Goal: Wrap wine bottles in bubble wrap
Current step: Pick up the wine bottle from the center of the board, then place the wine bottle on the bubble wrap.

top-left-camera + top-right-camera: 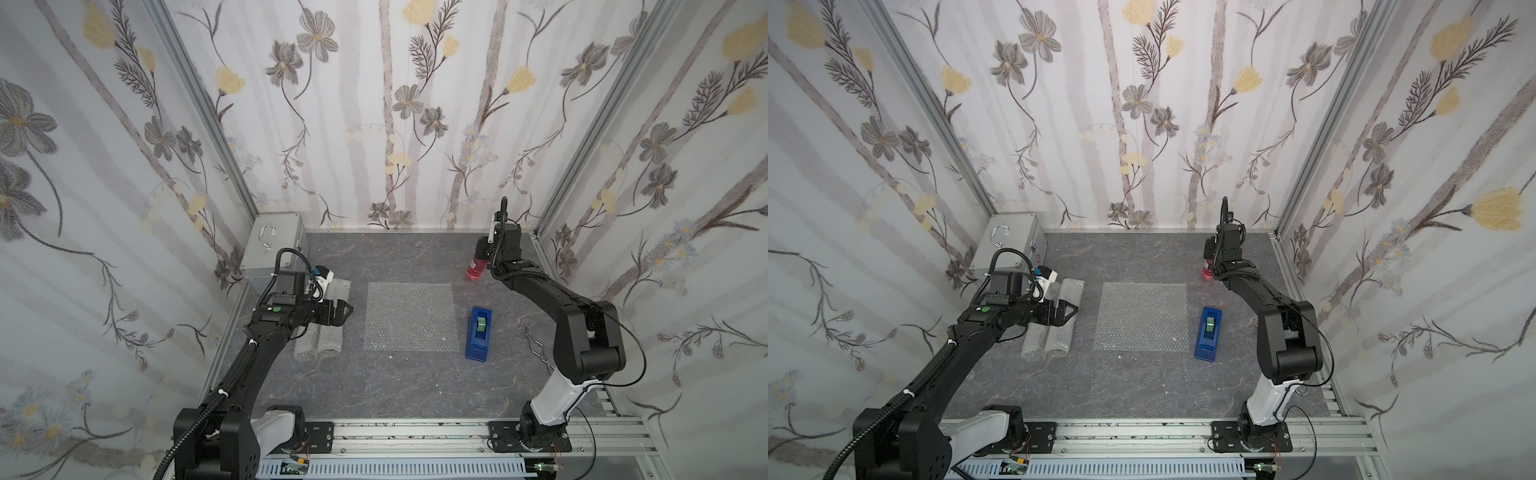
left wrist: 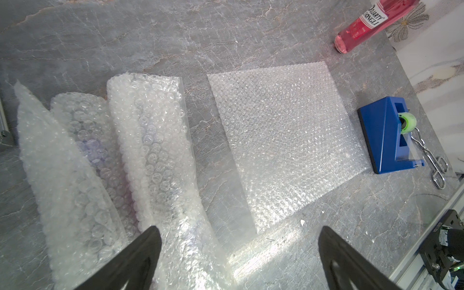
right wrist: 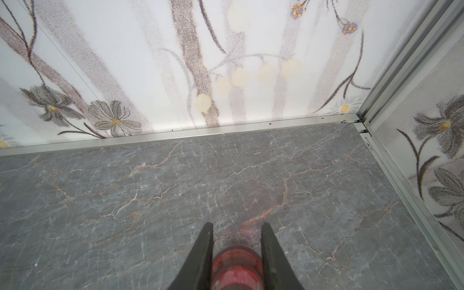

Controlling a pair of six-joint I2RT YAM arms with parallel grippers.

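On the grey marble worktop (image 1: 395, 382), the red-pink bottle (image 1: 473, 271) sits near the far right corner, clamped between the right pincer (image 3: 237, 226) fingers. The left pincer (image 2: 238, 228) hangs wide above two wrapped rolls (image 1: 318, 338), beside the flat bubble wrap sheet (image 1: 409, 316).

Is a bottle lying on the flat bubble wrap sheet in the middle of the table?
No, the flat bubble wrap sheet is bare in the left wrist view; the red-pink bottle stands apart from it.
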